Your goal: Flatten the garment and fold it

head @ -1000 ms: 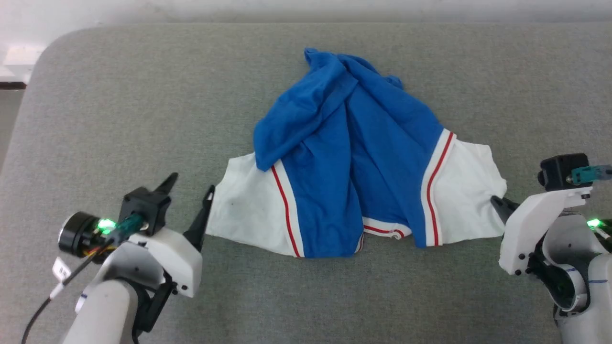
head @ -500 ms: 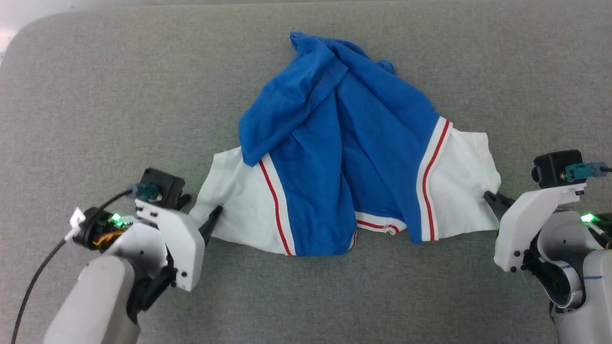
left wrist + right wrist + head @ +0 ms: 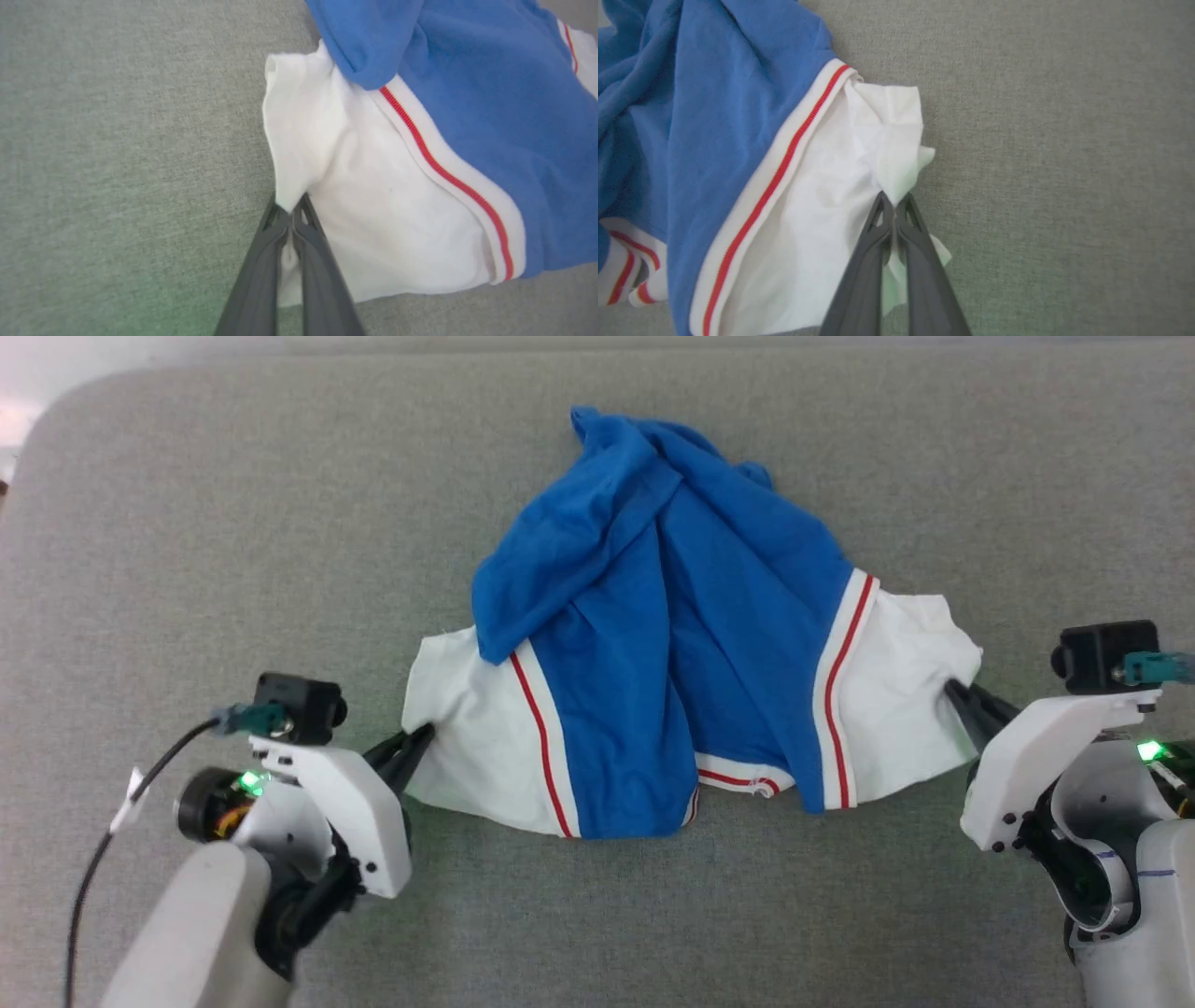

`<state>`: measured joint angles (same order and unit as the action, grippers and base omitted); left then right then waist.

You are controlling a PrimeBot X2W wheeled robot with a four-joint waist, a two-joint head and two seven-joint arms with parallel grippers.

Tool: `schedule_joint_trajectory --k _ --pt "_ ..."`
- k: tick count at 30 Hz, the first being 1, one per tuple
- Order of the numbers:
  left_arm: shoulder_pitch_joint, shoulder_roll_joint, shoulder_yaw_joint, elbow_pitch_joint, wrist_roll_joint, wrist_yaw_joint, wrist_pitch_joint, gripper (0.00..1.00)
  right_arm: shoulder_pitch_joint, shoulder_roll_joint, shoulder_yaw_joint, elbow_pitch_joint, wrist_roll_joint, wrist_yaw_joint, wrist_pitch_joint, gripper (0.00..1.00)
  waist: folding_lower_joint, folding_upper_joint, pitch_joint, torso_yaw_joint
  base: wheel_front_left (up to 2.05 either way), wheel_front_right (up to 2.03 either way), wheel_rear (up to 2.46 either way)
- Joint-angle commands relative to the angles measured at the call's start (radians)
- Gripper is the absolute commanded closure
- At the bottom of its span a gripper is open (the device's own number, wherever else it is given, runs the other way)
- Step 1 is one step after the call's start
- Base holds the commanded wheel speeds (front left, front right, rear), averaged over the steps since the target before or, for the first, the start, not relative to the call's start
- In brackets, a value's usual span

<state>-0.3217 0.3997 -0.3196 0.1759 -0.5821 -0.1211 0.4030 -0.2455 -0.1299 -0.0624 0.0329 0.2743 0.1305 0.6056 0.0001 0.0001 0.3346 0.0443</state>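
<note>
Nearest, the left pincer (image 3: 418, 737) and right pincer (image 3: 952, 695) are each clamped on a white sleeve edge of the garment (image 3: 653, 644), which lies crumpled midway across the grey table (image 3: 233, 523) (blue body heaped toward the far side). To flatten it well, the arms should probably draw apart evenly, low, stopping once the cloth is taut.

garment (image 3: 653, 644): soft matt knit cloth, blue body creased, white sleeve cloth at its 9 and 3 o'clock, ribbed-looking red-striped trim. surface (image 3: 233, 523): grey woven fabric, matt, slightly rough, flecked. left end effector (image 3: 418, 739), right end effector (image 3: 954, 691): fingers (image 3: 261, 280) dark matt plastic. wrist housings (image 3: 359, 812): smooth white plastic, faint sheen.
</note>
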Motion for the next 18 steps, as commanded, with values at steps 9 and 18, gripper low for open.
schedule_joint_trajectory --k 9,18 --pt "0.025 -0.135 0.159 -0.105 -0.171 0.06 -0.189 1.0 -0.041 0.053 -0.062 -0.074 0.05 0.0 -0.122 1.0 -0.0001 -0.0001 -0.161 -0.011 0.0 0.0 0.0" --pt "-0.172 -0.129 0.237 -0.234 -0.17 0.223 -0.118 1.0 -0.278 0.064 -0.029 -0.134 0.061 0.0 -0.12 1.0 -0.0001 -0.0001 -0.247 -0.051 0.0 0.0 0.0"
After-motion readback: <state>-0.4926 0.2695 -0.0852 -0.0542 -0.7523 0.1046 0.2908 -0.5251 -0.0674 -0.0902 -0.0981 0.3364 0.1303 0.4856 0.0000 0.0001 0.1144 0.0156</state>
